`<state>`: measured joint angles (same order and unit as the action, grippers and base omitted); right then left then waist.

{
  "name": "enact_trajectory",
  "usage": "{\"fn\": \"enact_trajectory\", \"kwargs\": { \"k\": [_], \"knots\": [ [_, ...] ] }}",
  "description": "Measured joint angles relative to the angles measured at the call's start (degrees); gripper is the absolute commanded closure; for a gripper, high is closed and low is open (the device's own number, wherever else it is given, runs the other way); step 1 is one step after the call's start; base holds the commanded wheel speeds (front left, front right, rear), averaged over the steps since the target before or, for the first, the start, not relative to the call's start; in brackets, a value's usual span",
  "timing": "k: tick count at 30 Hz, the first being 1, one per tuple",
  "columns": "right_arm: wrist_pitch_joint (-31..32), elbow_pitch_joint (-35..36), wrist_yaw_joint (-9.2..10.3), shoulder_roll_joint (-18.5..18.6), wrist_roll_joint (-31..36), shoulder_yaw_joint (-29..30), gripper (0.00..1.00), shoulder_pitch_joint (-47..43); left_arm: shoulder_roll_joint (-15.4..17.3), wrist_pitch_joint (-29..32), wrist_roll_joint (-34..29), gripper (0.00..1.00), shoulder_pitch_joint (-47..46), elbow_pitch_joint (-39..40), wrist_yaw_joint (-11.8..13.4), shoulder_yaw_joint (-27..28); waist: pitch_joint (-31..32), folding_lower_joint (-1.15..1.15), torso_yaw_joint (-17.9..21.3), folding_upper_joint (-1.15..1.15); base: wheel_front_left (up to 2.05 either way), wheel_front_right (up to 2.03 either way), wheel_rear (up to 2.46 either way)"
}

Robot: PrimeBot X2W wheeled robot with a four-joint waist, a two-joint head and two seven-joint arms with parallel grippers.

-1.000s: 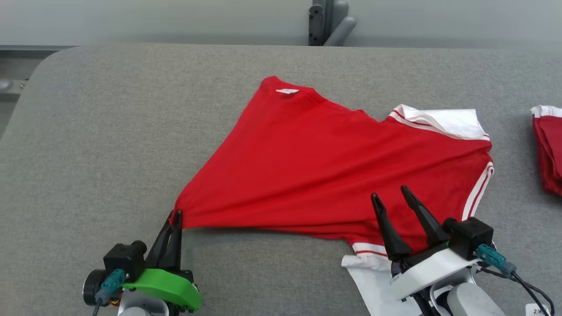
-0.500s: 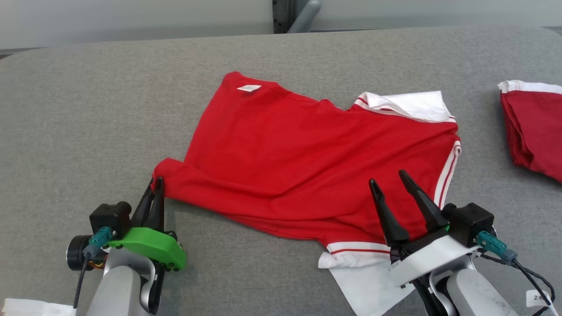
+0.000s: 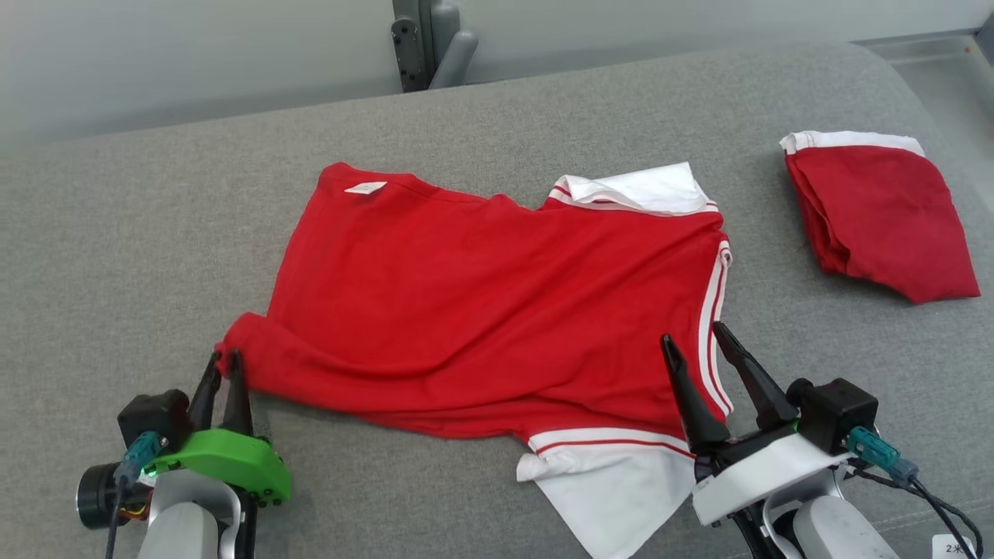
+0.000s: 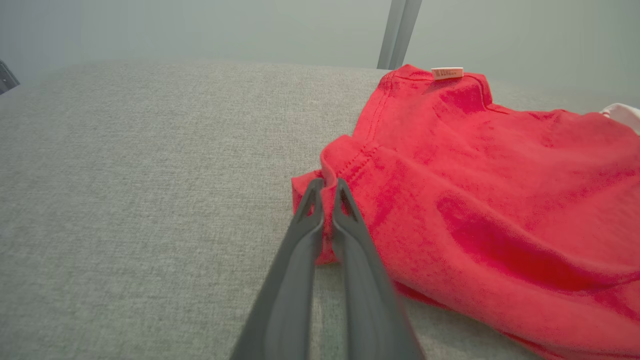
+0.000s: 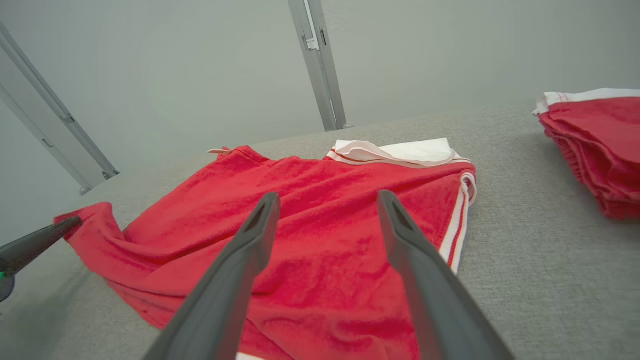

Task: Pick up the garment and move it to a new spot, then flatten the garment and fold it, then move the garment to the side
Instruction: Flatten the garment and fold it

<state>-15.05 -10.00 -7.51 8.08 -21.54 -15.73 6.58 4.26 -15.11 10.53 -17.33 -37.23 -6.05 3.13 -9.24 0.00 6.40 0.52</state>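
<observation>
The garment [image 3: 497, 310], a red shirt with a white collar and white striped trim, lies spread and slightly rumpled on the grey table [image 3: 155, 233]. My left gripper [image 3: 225, 361] is at the garment's lower left corner and is starting to open at that red hem. In the left wrist view the slightly open left gripper [image 4: 325, 185] has the folded corner of the garment [image 4: 475, 200] between its fingers. My right gripper [image 3: 691, 341] is open above the garment's right side, next to the white side stripes. In the right wrist view, the right gripper [image 5: 327, 197] frames the red garment [image 5: 320, 240] between its spread fingers.
A second red garment [image 3: 877, 217], folded, lies at the table's far right, and its stack of layers [image 5: 595, 150] is seen edge-on in the right wrist view. A grey post [image 3: 427, 43] rises behind the table's back edge. The table's right edge curves down near that folded pile.
The head camera has turned, shifting the whole picture left. The garment, stretched taut from its held corner a second ago, now lies slack with a fold there. The right gripper stays open.
</observation>
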Motion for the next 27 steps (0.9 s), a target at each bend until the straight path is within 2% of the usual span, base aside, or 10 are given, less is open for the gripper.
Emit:
{"fn": "enact_trajectory", "kwargs": {
  "k": [6,14,21,27],
  "knots": [
    [0.00,-0.30,0.00,-1.19,0.93,2.44,0.00,-3.34,-0.77,-0.01,-1.98,0.00,6.43,5.27,0.59,2.22,4.95,0.00,-0.34,0.00,0.00,0.00,0.00],
    [0.00,-0.19,0.00,-2.61,2.72,4.54,0.00,-7.72,-1.29,-0.01,-3.15,0.00,14.21,11.15,0.90,2.18,9.11,0.00,-2.34,0.00,0.00,0.00,0.00],
    [0.00,-0.14,0.00,-3.32,3.42,4.75,0.00,-10.09,-1.37,-0.01,-1.49,0.00,18.72,14.19,1.59,-0.35,10.17,0.00,-3.82,0.00,0.00,0.00,0.00],
    [0.00,-1.85,0.00,-2.58,3.59,3.18,0.00,-11.46,-1.43,-0.01,-0.91,0.00,18.98,14.83,1.96,-2.97,8.97,0.00,-4.03,0.00,0.00,0.00,0.00]
  ]
}}
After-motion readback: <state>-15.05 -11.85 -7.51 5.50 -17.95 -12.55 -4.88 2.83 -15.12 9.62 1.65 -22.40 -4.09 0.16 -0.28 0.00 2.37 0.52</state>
